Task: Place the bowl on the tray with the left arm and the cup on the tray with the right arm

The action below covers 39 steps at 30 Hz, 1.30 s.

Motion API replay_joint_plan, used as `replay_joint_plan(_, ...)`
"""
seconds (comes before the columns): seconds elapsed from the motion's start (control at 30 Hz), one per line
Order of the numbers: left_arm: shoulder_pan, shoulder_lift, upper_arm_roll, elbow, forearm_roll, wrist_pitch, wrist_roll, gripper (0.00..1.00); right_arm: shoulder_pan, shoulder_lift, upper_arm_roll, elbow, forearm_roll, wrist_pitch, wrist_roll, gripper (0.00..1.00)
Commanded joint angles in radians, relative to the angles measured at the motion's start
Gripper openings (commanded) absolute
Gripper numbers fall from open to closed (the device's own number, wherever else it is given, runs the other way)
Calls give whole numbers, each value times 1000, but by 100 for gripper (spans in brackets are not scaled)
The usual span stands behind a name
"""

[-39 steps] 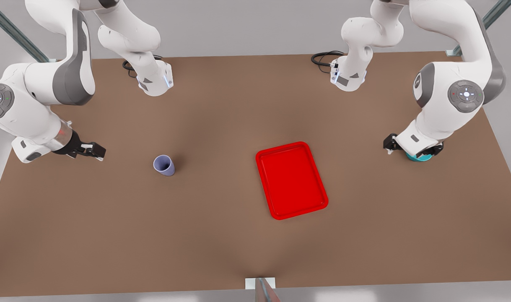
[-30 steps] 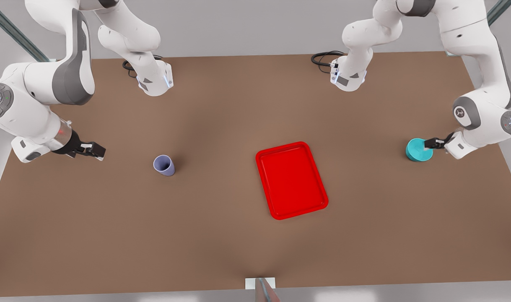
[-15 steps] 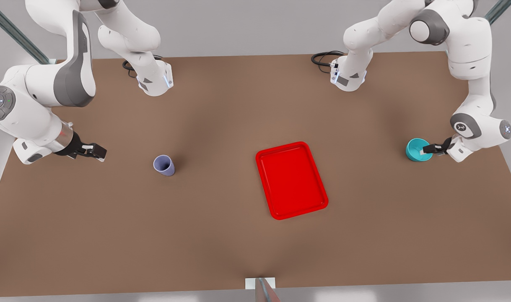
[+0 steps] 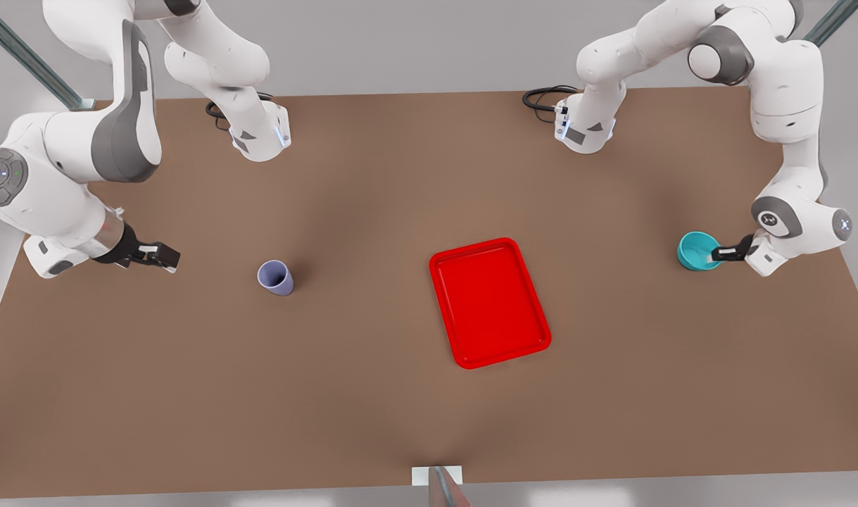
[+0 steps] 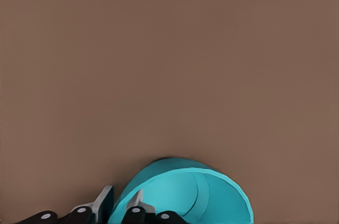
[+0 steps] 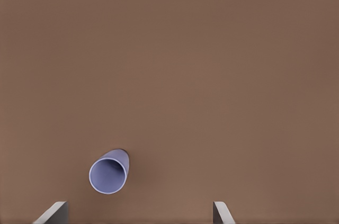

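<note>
The teal bowl (image 4: 695, 251) is at the front view's right, upright with its opening facing up. My left gripper (image 4: 714, 254) is shut on its rim from the outer side. In the left wrist view the bowl (image 5: 196, 195) has one finger inside its wall and one finger (image 5: 104, 203) outside, with the left gripper (image 5: 121, 206) pinching between them. The lavender cup (image 4: 275, 277) stands upright at the front view's left. My right gripper (image 4: 167, 257) hovers open, well apart from the cup on its outer side. In the right wrist view the cup (image 6: 108, 173) lies ahead of the spread right gripper (image 6: 139, 214). The red tray (image 4: 489, 301) lies mid-table.
Brown table (image 4: 372, 394) with broad bare areas around the tray. Both arm bases (image 4: 260, 137) and black cables (image 4: 545, 95) sit along the far edge. A small white bracket (image 4: 437, 477) is at the near edge.
The left arm has swung and reoriented, gripping the bowl rim from the side. The bowl shifted slightly toward the tray. The right gripper has barely moved.
</note>
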Motion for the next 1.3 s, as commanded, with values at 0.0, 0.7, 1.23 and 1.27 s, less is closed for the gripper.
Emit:
replay_joint_plan(0.0,0,0,0,0,-1,0,-2,21,0,0,0,0,0,0,1,100)
replay_joint_plan(0.7,-722,-137,-60,111,-11,-98,-775,21,-8,9,0,0,0,9,0,100)
replay_joint_plan(1.23,-853,130,-58,344,-148,-49,-1020,49,-15,28,0,0,0,28,0,100)
replay_joint_plan(1.27,-851,130,-58,344,-145,-49,-1019,67,-15,28,0,0,0,29,0,100)
